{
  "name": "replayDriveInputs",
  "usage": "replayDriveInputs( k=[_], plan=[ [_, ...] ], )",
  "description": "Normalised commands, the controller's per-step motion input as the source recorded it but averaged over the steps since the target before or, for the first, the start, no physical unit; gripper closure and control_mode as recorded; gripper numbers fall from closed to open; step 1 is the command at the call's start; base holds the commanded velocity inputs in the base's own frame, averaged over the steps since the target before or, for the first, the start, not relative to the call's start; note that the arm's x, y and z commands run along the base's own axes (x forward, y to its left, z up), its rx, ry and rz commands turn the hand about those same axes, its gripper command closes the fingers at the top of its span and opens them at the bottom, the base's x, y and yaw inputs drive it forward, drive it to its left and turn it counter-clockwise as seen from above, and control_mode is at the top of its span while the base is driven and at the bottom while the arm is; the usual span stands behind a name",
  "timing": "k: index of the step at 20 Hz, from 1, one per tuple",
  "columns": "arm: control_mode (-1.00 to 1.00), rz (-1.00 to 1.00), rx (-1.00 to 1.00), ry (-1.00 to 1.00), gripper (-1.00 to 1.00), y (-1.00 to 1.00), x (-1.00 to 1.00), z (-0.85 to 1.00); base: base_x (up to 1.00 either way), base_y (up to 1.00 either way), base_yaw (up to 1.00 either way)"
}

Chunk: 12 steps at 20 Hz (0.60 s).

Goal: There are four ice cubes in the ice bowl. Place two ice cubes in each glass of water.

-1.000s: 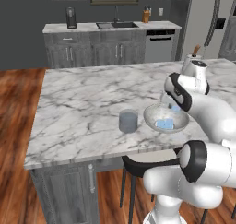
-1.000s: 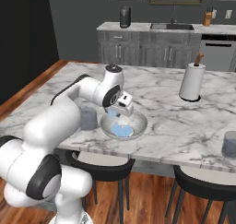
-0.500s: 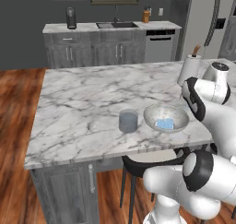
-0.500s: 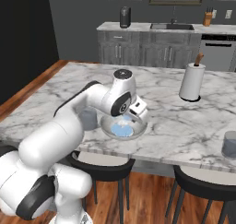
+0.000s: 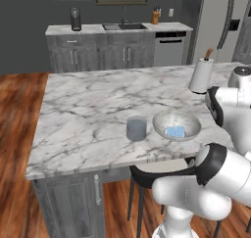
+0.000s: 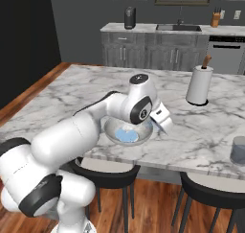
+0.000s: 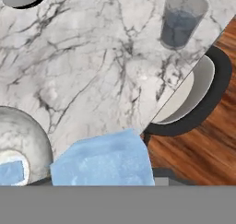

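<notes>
Okay so I've got one ice cube (image 7: 103,158) pinched in the tool (image 6: 162,123) right now; in the hand view the pale blue block sits square across the bottom of the frame, jaws closed narrow on it, so I'm calling that a solid grip. The tool is hanging just off the rim of the ice bowl (image 6: 111,130), on the side toward the far end of the bench (image 6: 201,131), and lifted clear of the marble. The thing that matters for the next move: the glass of water (image 7: 181,20) I'm heading for sits well ahead of the tool, up near the top of the hand view and off to one side, close to the bench edge where a bar stool (image 7: 198,96) pokes out underneath. That same glass shows at the far edge of the right base view. The other glass (image 5: 136,128) is behind the tool, just beside the bowl on its opposite side, so I'd guess that one gets filled separately. There's blue ice left in the bowl (image 5: 175,131), though I can't count the cubes from here. The paper towel roll (image 6: 198,85) stands well off my line, so I reckon it's a straight carry along the bench edge, then a drop over the rim.
</notes>
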Motion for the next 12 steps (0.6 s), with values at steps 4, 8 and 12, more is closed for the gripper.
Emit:
replayDriveInputs(
  k=[4,8,12],
  plan=[
    [-1.00,-0.30,-0.01,0.00,1.00,-0.99,0.00,0.00,0.00,0.00,0.00],
    [-1.00,-0.22,0.00,0.00,1.00,-1.00,0.00,0.00,0.00,0.00,0.00],
    [-1.00,-0.14,0.00,0.00,1.00,-0.97,0.00,0.03,0.00,0.00,0.00]
  ],
)
